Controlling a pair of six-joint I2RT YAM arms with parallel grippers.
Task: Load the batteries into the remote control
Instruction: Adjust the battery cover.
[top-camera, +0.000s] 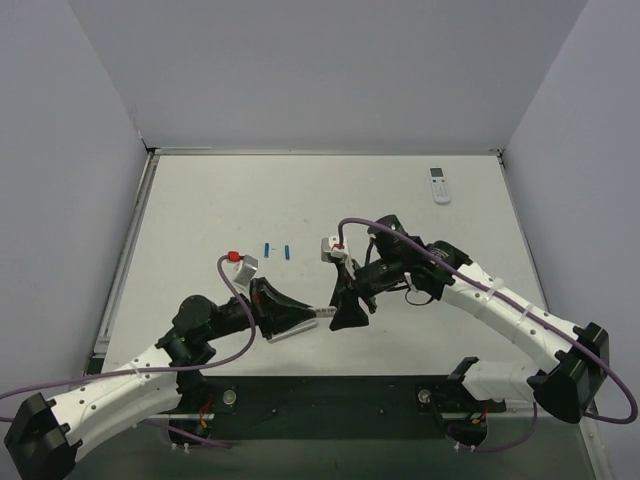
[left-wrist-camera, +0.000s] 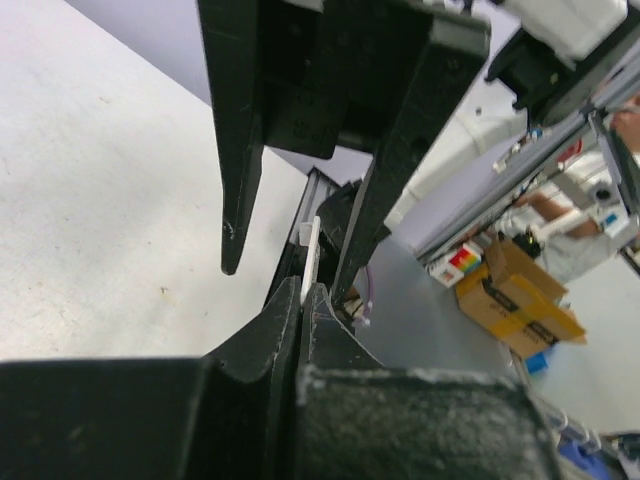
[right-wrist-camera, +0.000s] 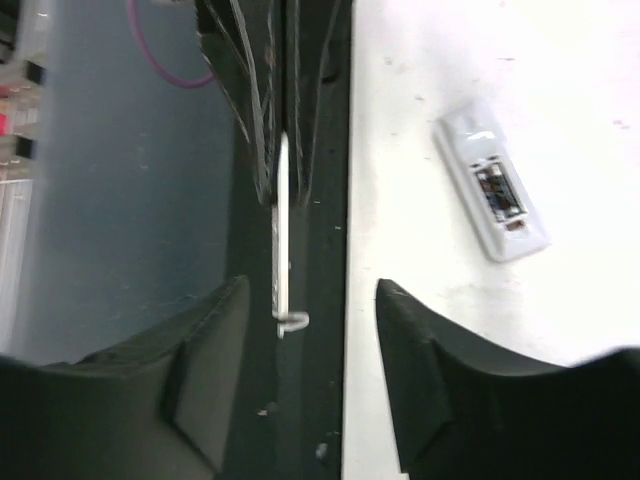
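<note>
Grey walls (top-camera: 330, 60) box in a white worktop (top-camera: 200, 200), and both arms meet close to its near edge. Look at the left claw (left-wrist-camera: 308, 292): pinched tight on a thin white plate (right-wrist-camera: 283, 200), seen edge-on, with a small hooked tab at its end. The right claw (right-wrist-camera: 312, 290) stands wide, its fingers either side of that plate; whether one touches it, I cannot tell. The remote control (right-wrist-camera: 490, 185) lies back-up on the worktop off to one side of the right claw. Its battery bay is uncovered and dark inside, its contents too small to tell. The batteries (top-camera: 266, 249) lie side by side, slightly apart, beyond the right claw and to its left. A second white remote (top-camera: 439, 185) sits well beyond the right claw toward the far right corner, with open white surface between. On the near side of the right claw runs the dark base strip (top-camera: 330, 395). From above, the arms leave the remote control in view.
</note>
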